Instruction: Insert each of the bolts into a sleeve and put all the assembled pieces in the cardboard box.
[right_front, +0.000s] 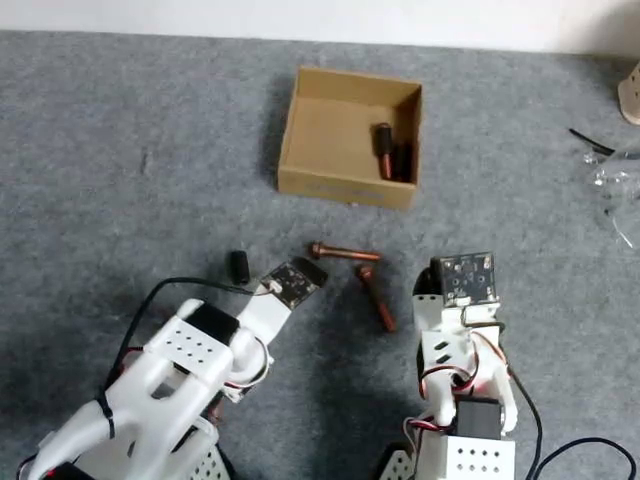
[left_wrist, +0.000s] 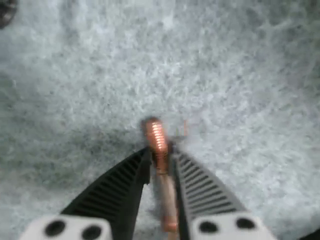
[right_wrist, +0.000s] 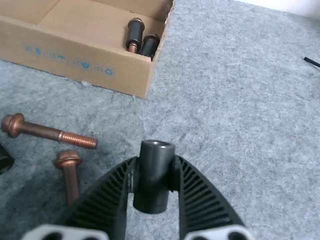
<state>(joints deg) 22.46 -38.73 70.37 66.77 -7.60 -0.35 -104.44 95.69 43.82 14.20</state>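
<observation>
Grey tabletop (right_front: 120, 150) was rough, fuzzy cloth. Brown cardboard box (right_front: 345, 188) was matt paperboard. Each bolt (right_front: 345, 251) looked copper-toned metal, faintly glossy. Black sleeve (right_wrist: 152, 187) was smooth, matt. On right end effector (right_wrist: 153, 165), fingers (right_wrist: 200, 195) were ribbed black plastic.

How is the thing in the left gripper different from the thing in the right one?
The left gripper is closing on a copper bolt, thin and threaded. The right gripper holds a black sleeve, thicker, smooth and hollow. Only the sleeve is clamped tight.
</observation>
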